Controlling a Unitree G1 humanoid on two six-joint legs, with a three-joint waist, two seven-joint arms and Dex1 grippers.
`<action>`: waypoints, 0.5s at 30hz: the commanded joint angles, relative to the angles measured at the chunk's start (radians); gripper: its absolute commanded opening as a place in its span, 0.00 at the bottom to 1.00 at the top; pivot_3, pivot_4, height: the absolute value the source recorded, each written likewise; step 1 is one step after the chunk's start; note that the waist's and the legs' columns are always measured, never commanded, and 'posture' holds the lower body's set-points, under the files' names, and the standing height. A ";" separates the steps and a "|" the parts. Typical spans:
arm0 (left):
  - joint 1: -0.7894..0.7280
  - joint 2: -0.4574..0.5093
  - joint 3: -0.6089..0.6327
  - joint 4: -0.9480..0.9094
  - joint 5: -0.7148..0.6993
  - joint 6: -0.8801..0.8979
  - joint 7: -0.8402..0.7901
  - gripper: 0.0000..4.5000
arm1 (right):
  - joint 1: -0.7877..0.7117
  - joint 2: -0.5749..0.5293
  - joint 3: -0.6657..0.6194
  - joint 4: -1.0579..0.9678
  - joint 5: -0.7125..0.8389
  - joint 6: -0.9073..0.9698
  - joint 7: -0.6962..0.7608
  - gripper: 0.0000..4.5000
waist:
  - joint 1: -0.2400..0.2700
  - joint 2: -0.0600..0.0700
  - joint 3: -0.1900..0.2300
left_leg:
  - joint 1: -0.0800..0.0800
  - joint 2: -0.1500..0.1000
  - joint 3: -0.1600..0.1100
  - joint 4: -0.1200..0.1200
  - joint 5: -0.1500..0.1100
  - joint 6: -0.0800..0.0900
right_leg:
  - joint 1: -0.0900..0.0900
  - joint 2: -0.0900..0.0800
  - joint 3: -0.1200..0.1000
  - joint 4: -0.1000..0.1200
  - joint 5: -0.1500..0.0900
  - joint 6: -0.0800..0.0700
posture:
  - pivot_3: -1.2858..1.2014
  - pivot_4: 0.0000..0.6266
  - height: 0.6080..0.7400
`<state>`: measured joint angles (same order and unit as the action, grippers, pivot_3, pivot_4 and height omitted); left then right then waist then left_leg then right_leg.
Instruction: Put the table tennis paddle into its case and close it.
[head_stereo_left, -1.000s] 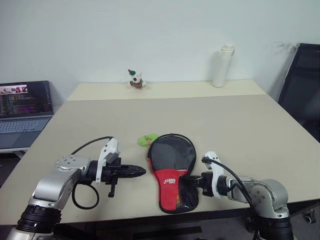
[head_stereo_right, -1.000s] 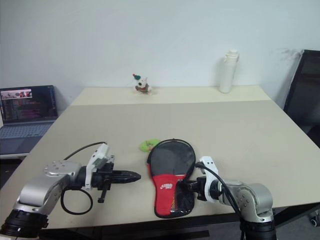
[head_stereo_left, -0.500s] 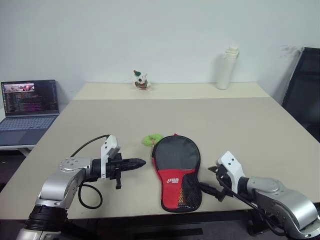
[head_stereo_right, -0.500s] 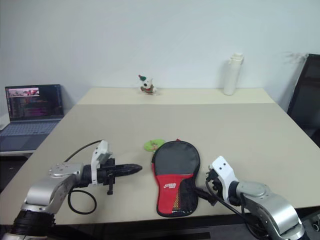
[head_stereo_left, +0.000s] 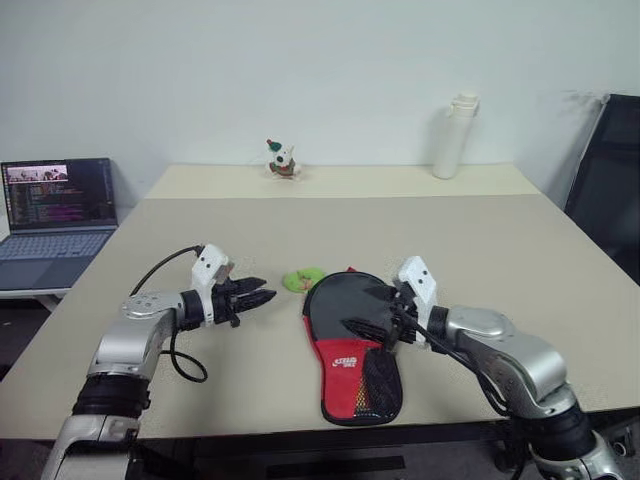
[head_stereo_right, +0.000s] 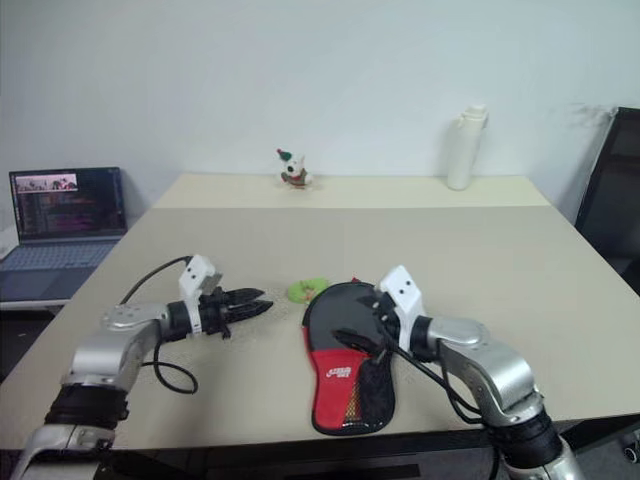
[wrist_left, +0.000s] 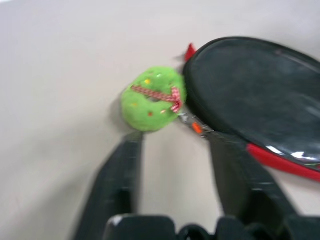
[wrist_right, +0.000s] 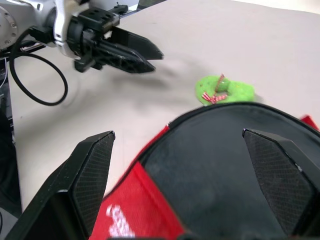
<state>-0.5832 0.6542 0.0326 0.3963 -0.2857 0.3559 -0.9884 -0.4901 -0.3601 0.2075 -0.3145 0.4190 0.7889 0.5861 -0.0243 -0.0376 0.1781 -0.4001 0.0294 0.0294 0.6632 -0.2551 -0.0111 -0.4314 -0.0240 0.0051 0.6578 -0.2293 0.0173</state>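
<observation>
Inside zipped case (head_stereo_left: 355, 340), paddle hidden

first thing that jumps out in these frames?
The black-and-red case lying flat at the table's near edge, with the right gripper open over its round black end. Just beside that end sits a small green plush tag, and the left gripper, open, points at it from the left. Further off: a white bottle and a small figurine by the wall.

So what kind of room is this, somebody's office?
Probably an office or lab workroom. A plain beige table stands against a bare white wall, an open laptop showing code sits to one side, and a black office chair stands at the other. A white bottle stands at the back.
</observation>
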 joint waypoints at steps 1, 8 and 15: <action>-0.065 -0.026 -0.017 0.048 0.037 -0.026 0.031 0.83 | -0.019 0.027 0.013 0.010 -0.029 -0.044 -0.016 1.00 | 0.000 0.000 0.000 | 0.000 0.000 0.000 0.000 0.000 0.000 | 0.000 0.000 -0.001 0.000 0.000 0.000 | 0.52 0.24 1.00; -0.234 -0.131 -0.034 0.308 0.098 -0.037 0.109 1.00 | 0.010 0.074 0.061 0.007 -0.068 -0.062 -0.036 1.00 | -0.002 0.000 0.000 | 0.000 -0.001 0.000 0.001 0.000 0.000 | 0.000 0.001 -0.005 0.001 0.000 0.000 | 0.52 0.24 1.00; -0.378 -0.206 -0.063 0.566 0.180 -0.156 0.127 1.00 | 0.024 0.101 0.062 -0.002 -0.083 -0.058 -0.052 1.00 | -0.002 0.000 0.000 | 0.000 -0.001 -0.001 0.001 0.000 0.000 | 0.000 0.001 -0.006 0.001 0.000 0.000 | 0.52 0.24 1.00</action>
<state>-0.9258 0.4499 -0.0328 0.9371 -0.1217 0.2367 -0.8740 -0.4639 -0.2652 0.2765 -0.2798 0.3338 0.7492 0.5397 -0.0266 -0.0381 0.1778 -0.4003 0.0280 0.0288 0.6643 -0.2551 -0.0111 -0.4313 -0.0228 -0.0017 0.6590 -0.2291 0.0172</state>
